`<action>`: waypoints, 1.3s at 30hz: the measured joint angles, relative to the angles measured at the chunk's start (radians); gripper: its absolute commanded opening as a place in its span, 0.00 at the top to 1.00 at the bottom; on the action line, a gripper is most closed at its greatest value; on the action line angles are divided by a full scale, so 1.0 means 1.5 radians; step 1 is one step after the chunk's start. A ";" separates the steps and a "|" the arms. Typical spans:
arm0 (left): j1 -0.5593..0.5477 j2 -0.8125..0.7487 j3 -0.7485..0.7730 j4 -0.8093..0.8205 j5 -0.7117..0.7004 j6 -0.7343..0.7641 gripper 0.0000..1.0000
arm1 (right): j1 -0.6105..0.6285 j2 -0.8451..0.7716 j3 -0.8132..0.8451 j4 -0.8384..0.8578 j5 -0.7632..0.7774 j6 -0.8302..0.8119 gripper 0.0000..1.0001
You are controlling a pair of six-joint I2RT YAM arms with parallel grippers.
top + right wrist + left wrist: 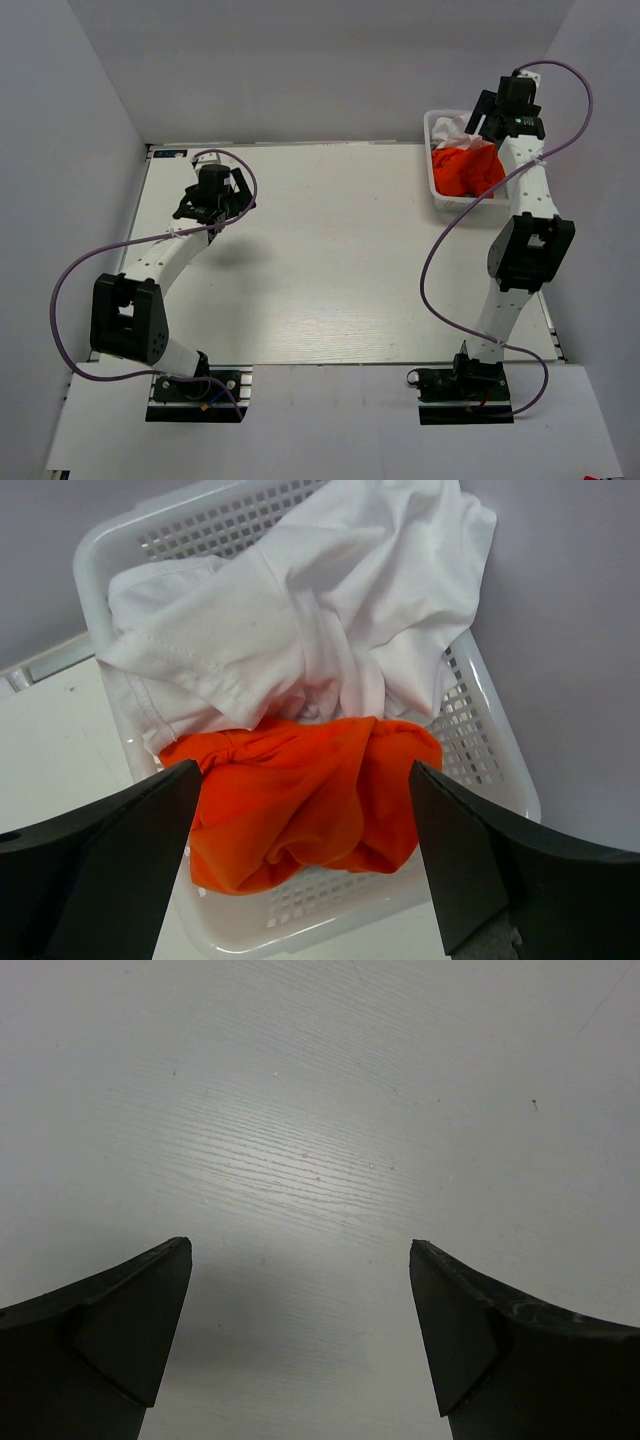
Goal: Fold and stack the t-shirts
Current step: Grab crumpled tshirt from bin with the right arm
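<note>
A crumpled orange-red t-shirt (300, 800) and a white t-shirt (300, 620) lie bunched in a white lattice basket (490, 750) at the table's far right corner. From above, the orange t-shirt (465, 168) fills the basket's (436, 190) near part and the white t-shirt (450, 130) its far part. My right gripper (305, 770) hangs open above the basket, its fingers wide on either side of the orange cloth, holding nothing. My left gripper (300, 1250) is open over bare table, far from the shirts; in the top view this left gripper (208, 205) is at the left.
The white table (330, 260) is walled in by grey panels at the back and both sides. The basket stands close to the right wall. Purple cables loop off both arms.
</note>
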 measured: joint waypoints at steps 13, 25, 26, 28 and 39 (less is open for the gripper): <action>0.000 0.006 0.000 -0.007 0.003 0.005 0.00 | 0.000 0.032 -0.046 -0.009 -0.018 0.006 0.10; 0.000 0.006 0.000 -0.016 0.003 0.006 0.00 | 0.000 0.111 -0.110 0.024 -0.048 0.015 1.00; 0.000 0.006 0.000 -0.016 0.003 0.007 0.00 | 0.000 0.108 -0.113 0.028 -0.047 0.019 1.00; 0.000 0.006 0.000 -0.016 0.003 0.007 0.00 | 0.000 0.088 -0.131 0.042 -0.045 0.021 1.00; 0.000 0.006 0.000 -0.004 0.010 0.007 0.00 | -0.001 -0.133 -0.090 0.039 -0.023 0.016 1.00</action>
